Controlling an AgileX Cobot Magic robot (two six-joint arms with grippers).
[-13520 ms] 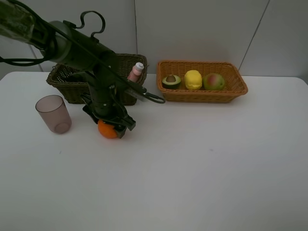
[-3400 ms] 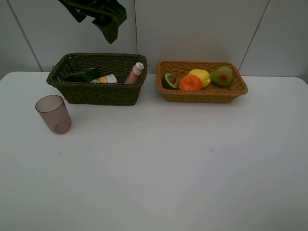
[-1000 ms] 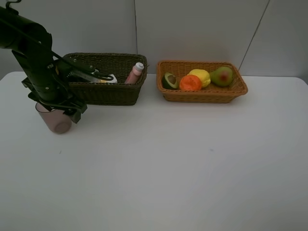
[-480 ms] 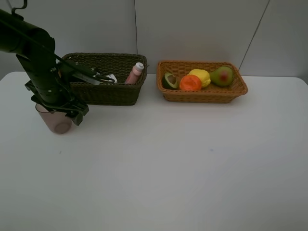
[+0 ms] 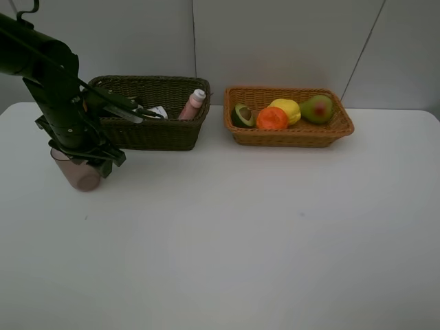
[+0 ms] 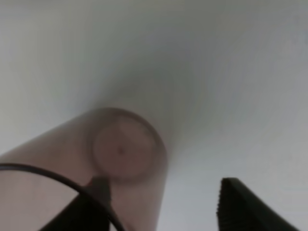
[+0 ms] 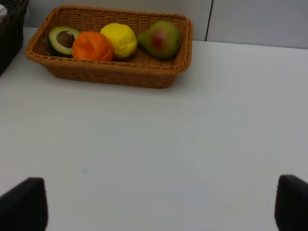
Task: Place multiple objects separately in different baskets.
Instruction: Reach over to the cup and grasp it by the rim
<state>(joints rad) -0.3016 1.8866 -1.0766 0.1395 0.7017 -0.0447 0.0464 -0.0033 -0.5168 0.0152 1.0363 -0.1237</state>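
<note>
Just in front of the dark wicker basket [image 5: 148,110], off its outer end, the translucent mauve cup [image 5: 79,172] stands upright on the white tabletop [image 5: 261,234]. It is the one item not yet in a basket. The left end effector [image 5: 88,157] sits low over the cup's mouth. In the left wrist view one finger [image 6: 94,207] is inside the cup [image 6: 96,168], against or close to its wall, and the other finger stands outside, with a clear gap to the wall. So the jaws are partly open, straddling the rim, and I cannot tell that they have any firm hold yet.

The cup looks like thin, hollow plastic: light, fairly stiff, smooth enough to slip. A pinch on the wall near the rim, one finger in and one out, seems the sensible hold. Squeezing hard could flex the wall, and an off-centre lift may let the cup swing or tilt.

Inside the dark basket the pink bottle [image 5: 194,104] leans at the end farthest from the cup, with another bottle [image 5: 157,111] partly hidden by the arm. Beside that basket, the light orange basket [image 5: 289,115] holds the avocado half [image 5: 243,115], orange [image 5: 272,118], lemon [image 5: 287,109] and pear [image 5: 317,108].

The right end effector [image 7: 154,207] is wide open and empty, hovering over bare tabletop in front of the light basket.
</note>
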